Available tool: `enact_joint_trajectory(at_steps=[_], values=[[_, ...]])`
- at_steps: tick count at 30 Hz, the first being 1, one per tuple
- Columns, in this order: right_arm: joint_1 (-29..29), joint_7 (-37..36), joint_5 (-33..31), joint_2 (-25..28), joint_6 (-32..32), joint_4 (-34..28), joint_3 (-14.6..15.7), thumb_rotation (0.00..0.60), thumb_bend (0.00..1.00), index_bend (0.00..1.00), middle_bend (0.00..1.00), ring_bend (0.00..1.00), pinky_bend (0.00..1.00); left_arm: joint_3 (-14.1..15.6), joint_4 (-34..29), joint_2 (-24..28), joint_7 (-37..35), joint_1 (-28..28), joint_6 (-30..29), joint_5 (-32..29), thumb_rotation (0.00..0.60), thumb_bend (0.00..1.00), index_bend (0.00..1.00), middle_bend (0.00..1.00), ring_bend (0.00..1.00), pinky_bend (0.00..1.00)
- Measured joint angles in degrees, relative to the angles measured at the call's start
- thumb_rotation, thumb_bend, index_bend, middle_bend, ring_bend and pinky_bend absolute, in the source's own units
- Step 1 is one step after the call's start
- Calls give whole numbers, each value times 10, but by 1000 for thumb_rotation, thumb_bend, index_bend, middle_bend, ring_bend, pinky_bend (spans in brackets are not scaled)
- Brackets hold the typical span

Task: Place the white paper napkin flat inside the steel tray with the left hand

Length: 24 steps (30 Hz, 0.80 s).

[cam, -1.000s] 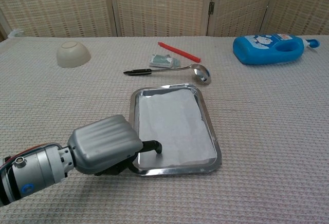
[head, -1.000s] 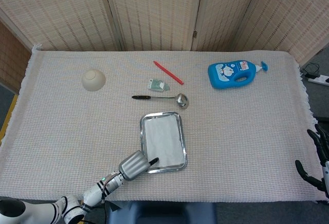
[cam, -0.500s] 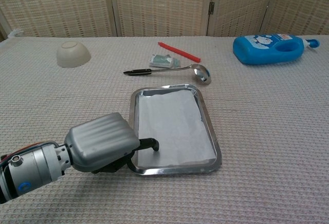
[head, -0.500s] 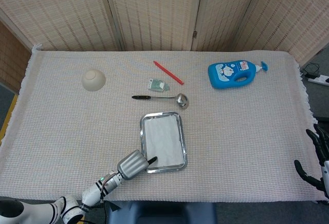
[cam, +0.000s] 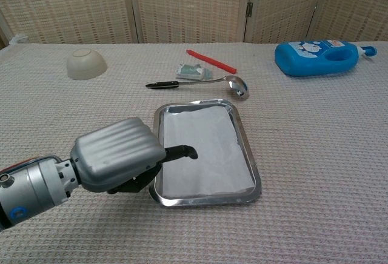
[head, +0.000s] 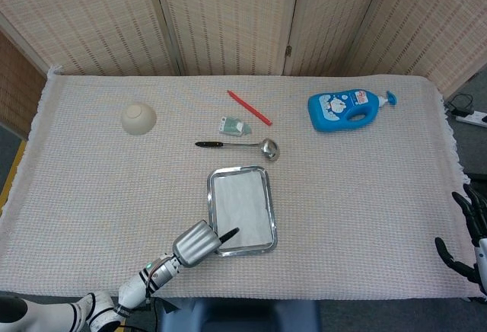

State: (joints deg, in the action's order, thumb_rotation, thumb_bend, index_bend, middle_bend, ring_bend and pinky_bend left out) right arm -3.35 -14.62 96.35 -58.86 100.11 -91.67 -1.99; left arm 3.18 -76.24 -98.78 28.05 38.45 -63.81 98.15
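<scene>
Because the napkin already lies in the tray, the lines go from the near edge to the far one.

Left hand: the left hand (cam: 118,161) hangs at the tray's near left corner, one dark finger (cam: 182,152) pointing over the paper; it holds nothing, and whether the tip touches the paper I cannot tell.
Right hand: the right hand (head: 466,241) waits at the table's far right edge, fingers spread, holding nothing.
Napkin: the napkin (cam: 203,146) lies flat inside the tray (cam: 250,155).
Progress: placing looks done; I judge only pulling the left hand away remains.
Further back: a ladle (cam: 200,83), a small packet (cam: 193,71), a red stick (cam: 211,61), a bowl (cam: 86,63) and a blue bottle (cam: 318,57).
</scene>
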Motion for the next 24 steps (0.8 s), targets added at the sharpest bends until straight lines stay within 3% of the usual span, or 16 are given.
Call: enact_joint_trajectory(at_steps=[2, 4, 6, 8, 9, 10, 13, 17, 24], values=[[0, 0, 1, 0, 1, 0, 0, 600, 427, 0, 0, 0, 0, -2, -11, 9, -2, -2, -17, 7, 600, 905, 167, 1000, 1000, 1000], [0, -1, 2, 0, 1, 0, 1, 600, 427, 0, 0, 0, 0, -4, -21, 20, -6, -7, -38, 14, 600, 786, 157, 1000, 967, 1000], [0, 0, 3, 0, 1, 0, 1, 600, 426, 0, 0, 0, 0, -4, -30, 33, -12, -15, -61, 19, 600, 677, 151, 999, 883, 993], [1, 2, 3, -1, -4, 0, 2, 600, 427, 0, 0, 0, 0, -4, -37, 49, -23, -27, -92, 25, 600, 583, 111, 923, 757, 908], [2, 3, 3, -1, -7, 0, 3, 600, 426, 0, 0, 0, 0, -3, -39, 57, -30, -34, -106, 26, 600, 534, 74, 818, 652, 797], [4, 7, 3, -2, -12, 0, 4, 600, 426, 0, 0, 0, 0, -1, -44, 70, -41, -46, -124, 25, 600, 480, 32, 641, 496, 631], [8, 18, 3, -7, -21, 0, 5, 600, 426, 0, 0, 0, 0, 7, -63, 109, -58, -85, -148, 5, 600, 367, 0, 266, 187, 269], [13, 34, -3, -16, -32, 2, 3, 600, 427, 0, 0, 0, 0, 15, -89, 157, -95, -145, -178, -49, 600, 332, 3, 129, 47, 63], [18, 72, -10, -34, -42, 9, 1, 600, 427, 0, 0, 0, 0, 17, -70, 196, -234, -248, -277, -95, 600, 331, 53, 112, 8, 15]])
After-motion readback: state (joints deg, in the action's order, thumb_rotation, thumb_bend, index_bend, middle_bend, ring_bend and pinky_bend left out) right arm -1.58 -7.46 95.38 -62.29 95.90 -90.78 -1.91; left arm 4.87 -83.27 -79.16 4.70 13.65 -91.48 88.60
